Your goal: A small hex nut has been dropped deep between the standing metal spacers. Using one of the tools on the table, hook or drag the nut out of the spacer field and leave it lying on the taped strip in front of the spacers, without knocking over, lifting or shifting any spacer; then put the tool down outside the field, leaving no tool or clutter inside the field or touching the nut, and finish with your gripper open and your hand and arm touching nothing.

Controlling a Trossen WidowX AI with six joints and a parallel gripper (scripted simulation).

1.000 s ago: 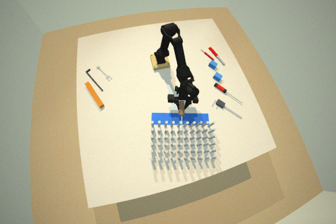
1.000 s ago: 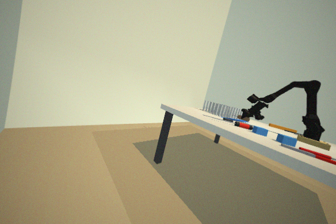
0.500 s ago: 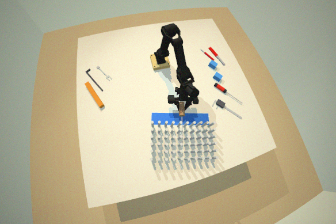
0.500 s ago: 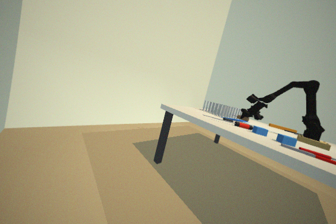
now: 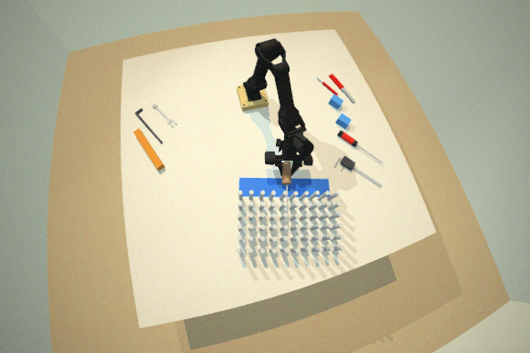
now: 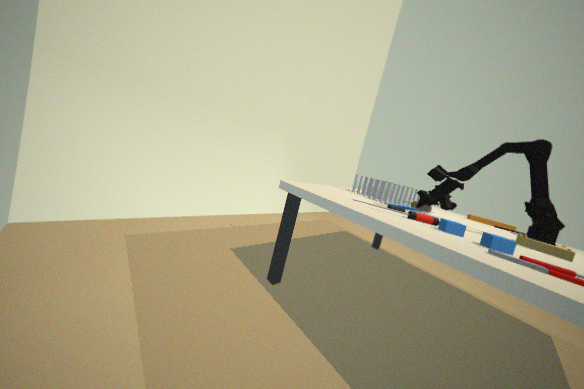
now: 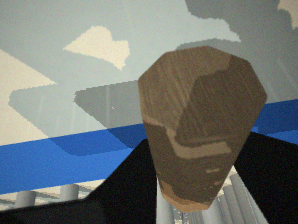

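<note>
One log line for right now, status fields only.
gripper: shut on wooden-handled tool | position: over blue taped strip | shaft: toward spacers | nut: not visible

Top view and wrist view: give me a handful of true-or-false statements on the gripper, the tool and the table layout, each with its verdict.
1. The gripper is closed on a wooden-handled tool. True.
2. The tool's handle hangs over the far edge of the spacers. False: it is over the blue taped strip, at the near edge.
3. The orange bar lies among the red-handled tools. False: it lies on the opposite side of the table, beside a black hex key.
4. Two blue blocks lie on the side with the red-handled tools. True.
5. A spacer lies toppled on the strip. False: none shows there.
</note>
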